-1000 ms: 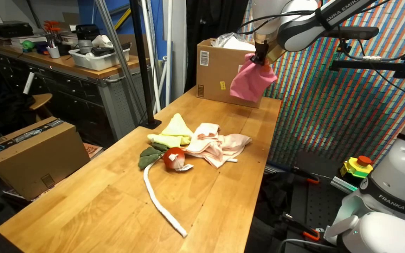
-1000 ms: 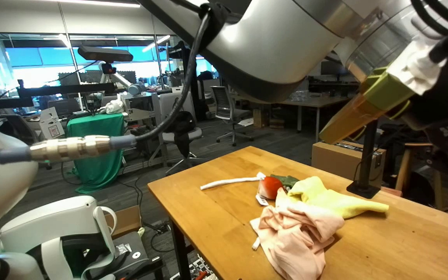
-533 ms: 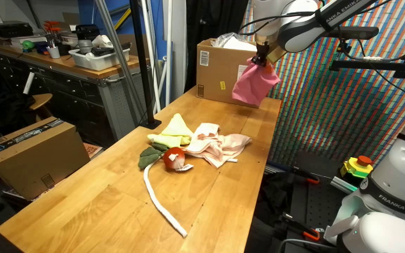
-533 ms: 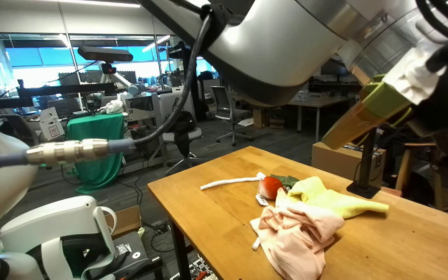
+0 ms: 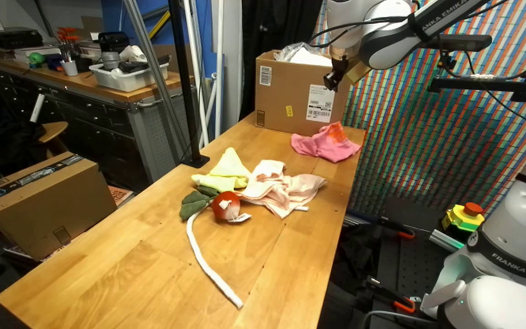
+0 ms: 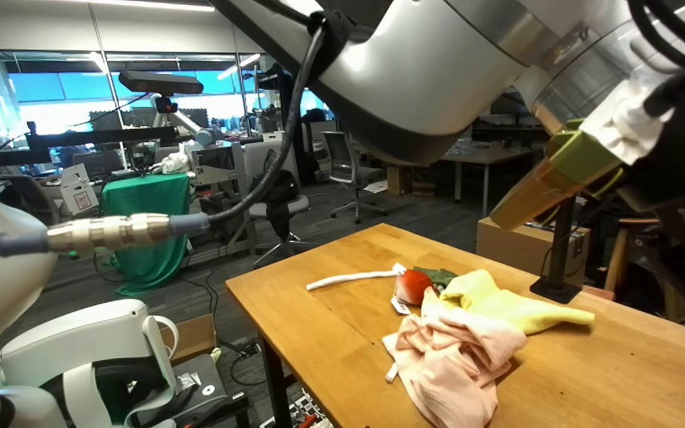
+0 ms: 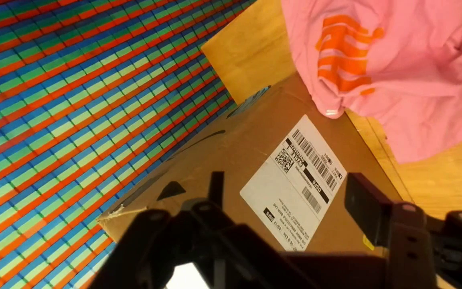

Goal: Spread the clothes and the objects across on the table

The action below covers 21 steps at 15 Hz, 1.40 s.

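Below my gripper (image 5: 331, 86), a pink cloth (image 5: 326, 144) with an orange print lies crumpled at the table's far end, apart from the fingers. The wrist view shows the gripper (image 7: 287, 190) open, its fingers wide apart with nothing between them; the pink cloth (image 7: 399, 76) shows at upper right. Mid-table, a peach cloth (image 5: 281, 187) lies bunched against a yellow cloth (image 5: 226, 169). Touching them is a round red-and-white object (image 5: 225, 205) with a tag, beside dark green leaf-like pieces (image 5: 194, 203). A white cord (image 5: 208, 269) runs toward the near end; a white tip pokes from under the peach cloth.
A tall cardboard box (image 5: 286, 100) stands on the far end of the wooden table (image 5: 153, 274), directly behind the pink cloth and close to my gripper. A black pole (image 5: 194, 160) on a flat base rises at one table edge.
The gripper has opened and let go of the pink cloth, which has dropped from hanging in the fingers to the table. The arm has barely moved; the other things stay put.
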Motion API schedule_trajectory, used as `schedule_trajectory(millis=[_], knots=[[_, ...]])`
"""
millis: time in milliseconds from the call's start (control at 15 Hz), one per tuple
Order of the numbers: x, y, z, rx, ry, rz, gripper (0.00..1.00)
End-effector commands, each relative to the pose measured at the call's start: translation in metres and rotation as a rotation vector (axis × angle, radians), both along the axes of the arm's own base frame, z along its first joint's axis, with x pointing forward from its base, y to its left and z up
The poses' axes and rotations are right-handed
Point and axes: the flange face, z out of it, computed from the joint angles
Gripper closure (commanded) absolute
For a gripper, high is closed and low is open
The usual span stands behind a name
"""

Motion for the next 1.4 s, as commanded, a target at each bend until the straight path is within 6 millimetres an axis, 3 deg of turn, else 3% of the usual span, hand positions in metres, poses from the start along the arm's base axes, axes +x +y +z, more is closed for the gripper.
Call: schedule_trajectory(millis=[0, 267, 867, 1333], knots=[[0.008, 0.019, -0.004, 0.072, 0.053, 0.052, 0.00], [0.019, 0.061, -0.012, 0.152, 0.129, 0.186, 0.00], [0.037, 0.175, -0.027, 0.375, 0.287, 0.542, 0.00], [0.045, 0.218, -0.037, 0.491, 0.346, 0.712, 0.00]])
